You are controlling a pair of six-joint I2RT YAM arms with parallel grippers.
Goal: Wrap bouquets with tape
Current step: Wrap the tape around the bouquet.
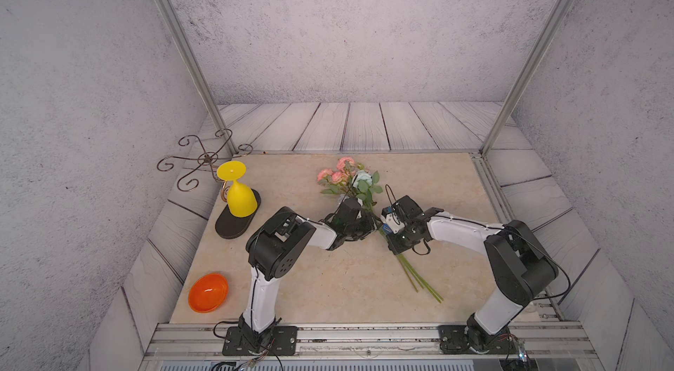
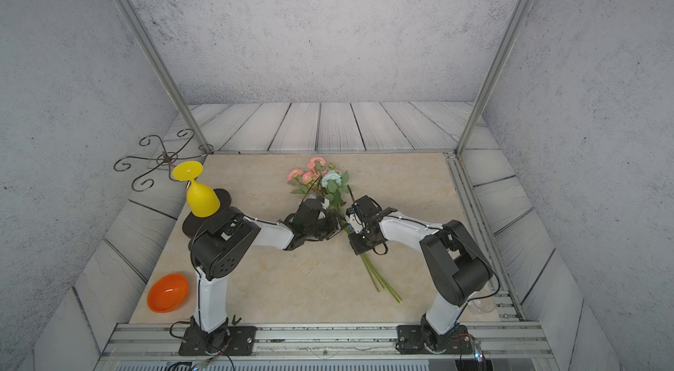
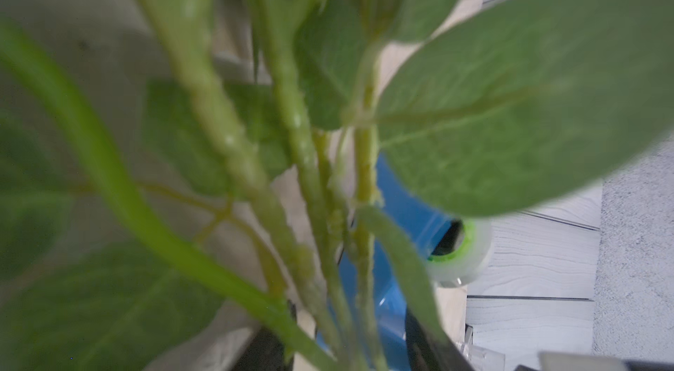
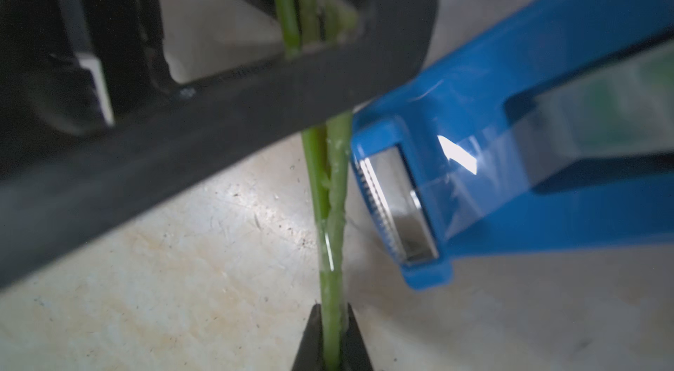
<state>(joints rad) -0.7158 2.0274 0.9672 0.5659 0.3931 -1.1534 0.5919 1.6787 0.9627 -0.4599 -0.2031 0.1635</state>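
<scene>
Right gripper (image 4: pixel 330 336) clamps the bouquet (image 1: pixel 350 179) five o'clock of its blooms, steadying the stems beside the tape dispenser (image 4: pixel 510 125). Left gripper (image 1: pixel 372 222) has its jaws apart around them.

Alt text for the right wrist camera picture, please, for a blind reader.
Thin green bouquet stems, pinched by the right gripper, run over a beige table. A blue tape dispenser is close beside them, its toothed metal cutter facing the stems; a blurred black bar crosses them.

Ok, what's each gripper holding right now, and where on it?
Right gripper pinches the bouquet stems about midway. Left gripper looks open around them, gripping nothing.
</scene>
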